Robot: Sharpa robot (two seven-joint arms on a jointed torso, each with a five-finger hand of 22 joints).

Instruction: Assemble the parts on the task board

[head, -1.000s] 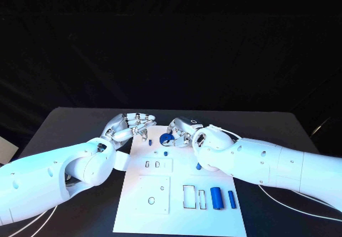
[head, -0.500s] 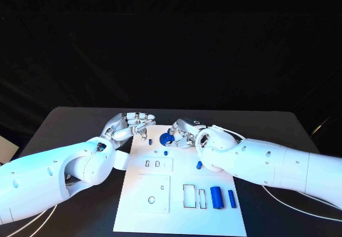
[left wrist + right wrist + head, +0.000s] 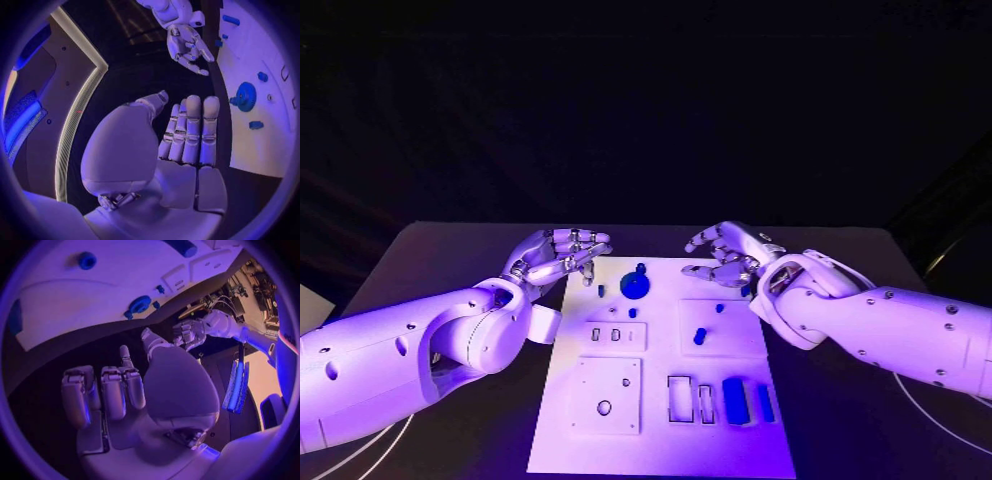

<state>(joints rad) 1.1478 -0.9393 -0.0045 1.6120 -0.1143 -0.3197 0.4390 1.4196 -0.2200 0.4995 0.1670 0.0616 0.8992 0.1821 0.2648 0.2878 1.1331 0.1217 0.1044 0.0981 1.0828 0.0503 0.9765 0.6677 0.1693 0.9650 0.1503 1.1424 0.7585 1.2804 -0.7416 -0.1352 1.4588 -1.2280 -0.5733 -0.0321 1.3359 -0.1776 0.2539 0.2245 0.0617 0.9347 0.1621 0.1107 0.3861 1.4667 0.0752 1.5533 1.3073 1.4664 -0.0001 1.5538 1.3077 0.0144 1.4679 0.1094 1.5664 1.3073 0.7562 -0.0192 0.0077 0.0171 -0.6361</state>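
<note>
White task board on black table

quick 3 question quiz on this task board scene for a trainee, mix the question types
1. True or false: the right silver many-fingered hand holds the round blue gear-shaped part.
2. Multiple choice: on the white plastic task board, where does the round blue gear-shaped part lie?
A. at the far end, between the two hands
B. in a near corner beside the rectangular slots
C. off the board, on the black table
3. Fill in: the left silver many-fingered hand holds ____.

Key
1. False: that hand is over the board's far right corner, apart from the part, fingers holding nothing.
2. A
3. Nothing: its fingers are apart at the board's far left corner.
</note>
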